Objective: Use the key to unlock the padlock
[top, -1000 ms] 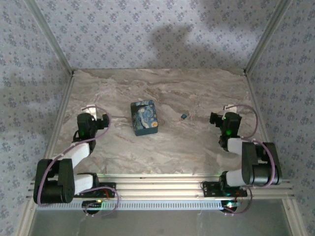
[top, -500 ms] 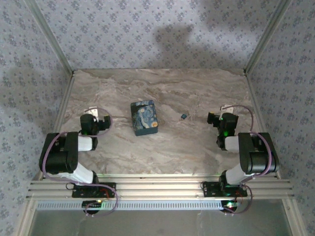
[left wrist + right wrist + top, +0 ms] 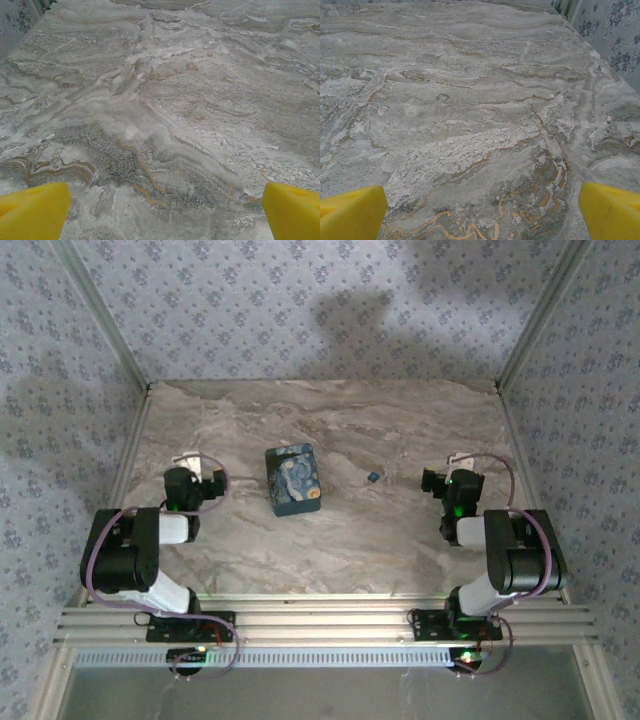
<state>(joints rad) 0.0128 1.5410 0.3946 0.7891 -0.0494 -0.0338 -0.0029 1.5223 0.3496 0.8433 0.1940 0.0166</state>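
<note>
Marble-patterned grey and tan veining covered the bench point(image 3: 400, 430), which was walled on three sides by pale floral wallpaper point(image 3: 300, 300).

At the left, the left arm point(image 3: 125, 560) sat folded close to its base, and the left end effector point(image 3: 200, 468) hung low over the near-left part of the bench. In the left wrist view its yellow fingertips point(image 3: 31, 212) stood at the two bottom corners, wide apart, with bare marble between them and nothing clamped.

Right of it, near the middle of the bench, lay the box point(image 3: 292, 480), a blue block printed with swirling yellow and dark blue, its long side running away from the arms and tilted a little. It lay well apart from both end effectors. Further right, near the box but not touching it, sat a small dark item point(image 3: 372, 477), too small to make out.

At the right, the right arm point(image 3: 515, 560) was folded in the same way, and the right end effector point(image 3: 448, 468) hung low over the near-right part of the bench. In the right wrist view its yellow fingertips point(image 3: 350, 212) were likewise spread to the bottom corners, empty, over bare marble, with wallpaper showing at the upper right.
</note>
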